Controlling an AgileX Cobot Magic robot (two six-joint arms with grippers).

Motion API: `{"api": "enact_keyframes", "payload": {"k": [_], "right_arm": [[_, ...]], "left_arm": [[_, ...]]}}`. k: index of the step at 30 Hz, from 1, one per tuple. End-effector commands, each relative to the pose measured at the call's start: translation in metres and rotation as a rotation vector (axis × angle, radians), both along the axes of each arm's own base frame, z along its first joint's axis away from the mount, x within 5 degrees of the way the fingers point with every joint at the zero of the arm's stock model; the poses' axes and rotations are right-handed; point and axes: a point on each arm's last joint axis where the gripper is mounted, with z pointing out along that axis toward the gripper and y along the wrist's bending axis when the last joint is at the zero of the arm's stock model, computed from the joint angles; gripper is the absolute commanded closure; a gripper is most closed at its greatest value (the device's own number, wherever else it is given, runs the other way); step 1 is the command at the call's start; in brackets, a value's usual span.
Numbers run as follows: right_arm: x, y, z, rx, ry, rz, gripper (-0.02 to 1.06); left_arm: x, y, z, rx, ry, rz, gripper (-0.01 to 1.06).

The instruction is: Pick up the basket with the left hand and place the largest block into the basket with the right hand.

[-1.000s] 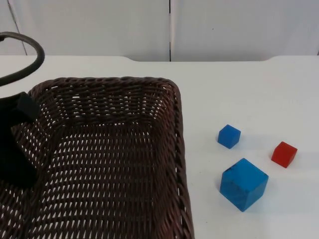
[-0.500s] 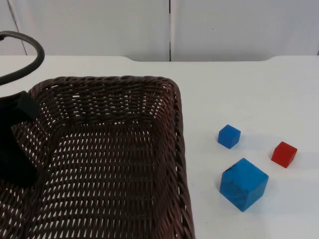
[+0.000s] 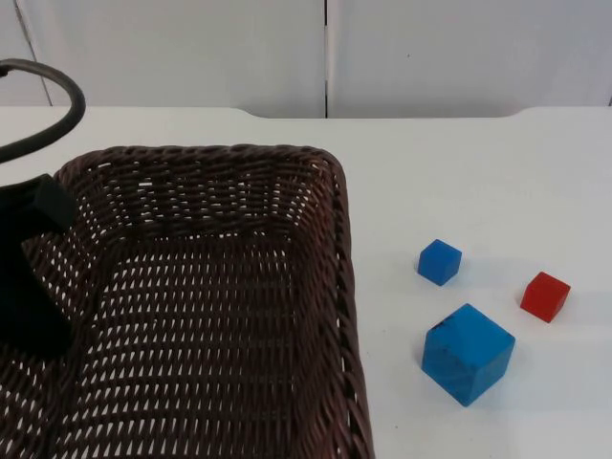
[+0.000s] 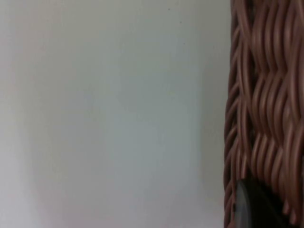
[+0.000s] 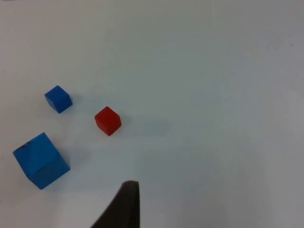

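Right, one basket point(image 3: 220, 316) on the left of the white table point(image 3: 459, 163): dark brown wicker, rectangular, open weave with light showing through the gaps and a thick braided rim. The left gripper point(image 3: 33, 277) sits at its left wall as a black mass over the rim; in the left wrist view one black fingertip lies against the woven strands point(image 4: 266, 109), and the jaws are closed on the wicker.

Three blocks, all smooth, hard-edged cubes, lying apart from one another to the right of the basket. Two are blue: the largest block point(image 3: 468, 353) nearest the camera and a small blue block point(image 3: 439, 262) beyond it. One is red: the small red block point(image 3: 545, 295), farthest right.

The right gripper point(image 5: 124, 209) waits above the bare table near the three cubes, touching none; its jaws I cannot judge.
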Motion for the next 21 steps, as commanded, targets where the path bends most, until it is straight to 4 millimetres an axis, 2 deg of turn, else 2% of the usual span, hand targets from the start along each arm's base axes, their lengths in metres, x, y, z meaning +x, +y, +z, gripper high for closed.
{"api": "enact_keyframes", "payload": {"k": [1, 6, 11, 14, 21], "right_arm": [[0.012, 0.0, 0.006, 0.0, -0.008, -0.006, -0.01], [0.041, 0.002, 0.007, -0.009, 0.095, -0.003, -0.01], [0.058, 0.004, 0.004, -0.008, 0.168, 0.021, -0.01], [0.077, 0.014, -0.004, 0.02, 0.244, 0.122, -0.01], [0.106, 0.032, -0.021, 0.148, 0.359, 0.263, -0.01]], "left_arm": [[-0.001, -0.003, 0.003, -0.029, -0.008, 0.011, 1.05], [-0.001, -0.003, 0.003, -0.029, -0.008, 0.011, 1.05], [-0.001, -0.003, 0.003, -0.029, -0.008, 0.011, 1.05], [-0.001, -0.003, 0.003, -0.029, -0.008, 0.011, 1.05], [-0.001, -0.003, 0.003, -0.028, -0.011, 0.013, 1.05]]}}
